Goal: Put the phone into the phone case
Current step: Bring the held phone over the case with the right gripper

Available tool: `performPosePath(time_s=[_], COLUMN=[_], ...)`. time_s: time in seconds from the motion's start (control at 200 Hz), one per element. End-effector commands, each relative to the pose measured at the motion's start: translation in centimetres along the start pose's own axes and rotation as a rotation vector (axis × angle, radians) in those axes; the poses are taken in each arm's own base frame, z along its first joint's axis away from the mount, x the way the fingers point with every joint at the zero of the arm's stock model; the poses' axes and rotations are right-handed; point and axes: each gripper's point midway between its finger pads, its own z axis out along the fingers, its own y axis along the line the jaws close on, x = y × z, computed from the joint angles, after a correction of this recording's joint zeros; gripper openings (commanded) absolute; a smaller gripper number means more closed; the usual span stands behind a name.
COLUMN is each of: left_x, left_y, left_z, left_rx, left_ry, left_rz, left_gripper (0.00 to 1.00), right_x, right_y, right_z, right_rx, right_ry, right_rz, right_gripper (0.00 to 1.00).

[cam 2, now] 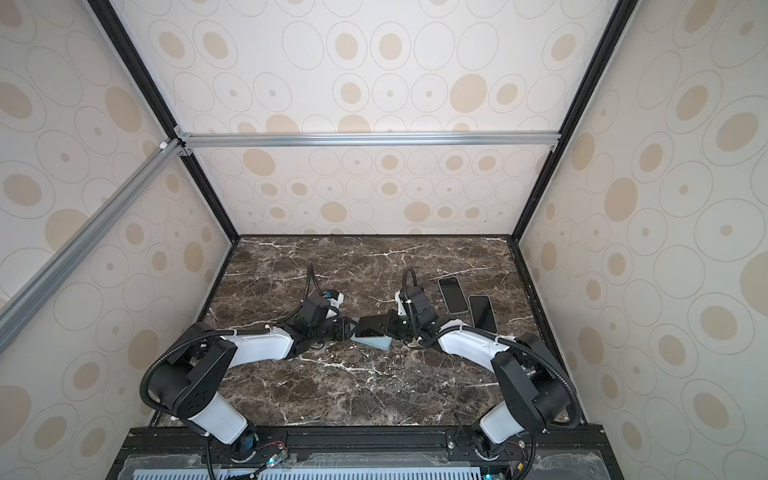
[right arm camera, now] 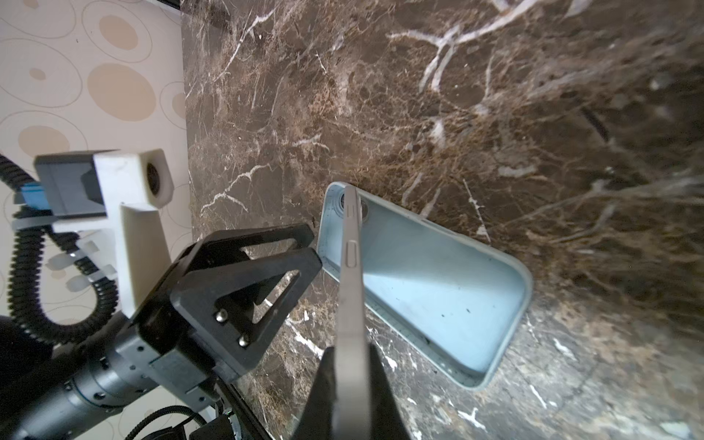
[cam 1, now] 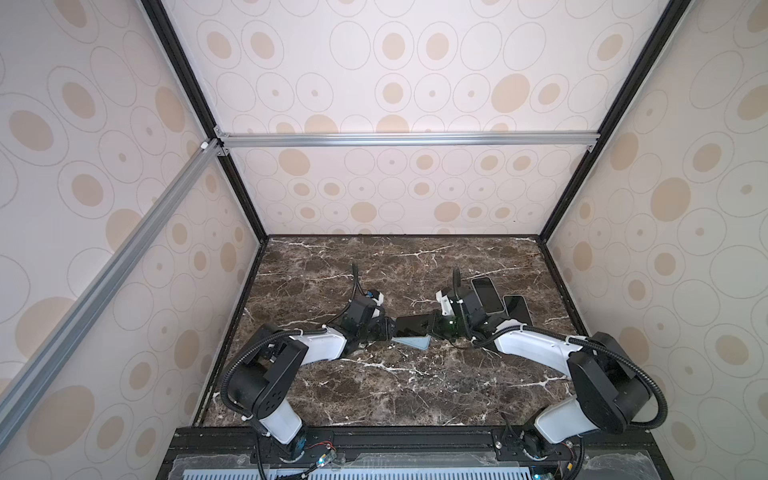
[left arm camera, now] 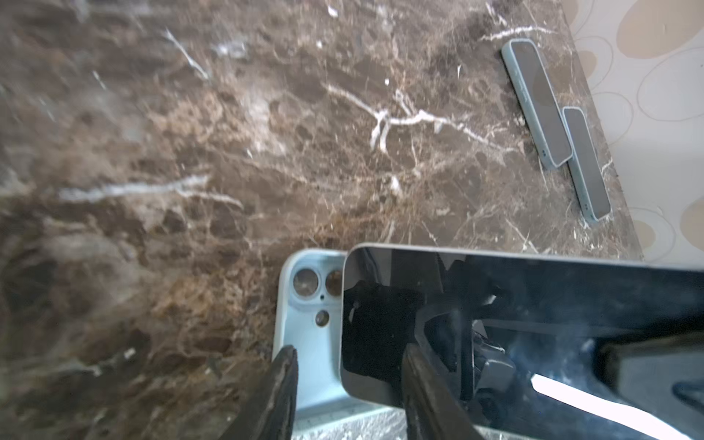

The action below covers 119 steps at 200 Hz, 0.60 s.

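The right end effector (right arm camera: 352, 365) is gripping the phone's (right arm camera: 350, 266) raised right end, tilting it along the left-right case (right arm camera: 438, 293). The left end effector (left arm camera: 349, 352) is sitting part-open at the case's left end.

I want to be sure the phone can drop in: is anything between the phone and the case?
Nothing lies in the phone case; its hollow is bare under the phone, gripped by the right gripper. The left gripper stands open at the case's camera end, seemingly outside the rim.

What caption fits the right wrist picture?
Right end effector holds the phone edge-on over the empty light-blue case on the marble table.
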Motion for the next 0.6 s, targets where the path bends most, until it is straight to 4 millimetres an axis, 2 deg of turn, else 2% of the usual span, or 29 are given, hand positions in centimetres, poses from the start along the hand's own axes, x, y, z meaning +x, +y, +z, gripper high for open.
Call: performPosePath(time_s=[0.0, 0.09, 0.185, 0.315, 0.425, 0.59], left_x=[0.5, 0.9, 0.2, -1.0, -0.9, 0.5], left_y=[-1.1, -1.9, -2.5, -1.9, -1.4, -0.4], left_z=[-0.1, -1.0, -2.4, -3.4, -2.6, -0.8], left_rx=[0.067, 0.093, 0.107, 0.048, 0.027, 0.023], left_ry=[0.005, -0.001, -0.043, -0.097, -0.091, -0.050], left_rz=[-0.028, -0.031, -0.033, -0.012, -0.014, -0.050], left_gripper=[0.45, 0.44, 0.45, 0.45, 0.45, 0.44], right_x=[1.3, 1.6, 2.0, 2.5, 2.6, 2.5], right_y=[-1.4, -2.0, -2.8, -3.9, -4.0, -3.1], right_z=[-0.6, -1.3, -2.4, -3.5, -3.6, -2.8], right_rx=[0.025, 0.028, 0.045, 0.072, 0.048, -0.025], right_ry=[0.047, 0.058, 0.072, 0.099, 0.117, 0.131], right_rz=[0.033, 0.054, 0.070, 0.074, 0.089, 0.125], right_gripper=[0.00, 0.00, 0.00, 0.00, 0.00, 0.00])
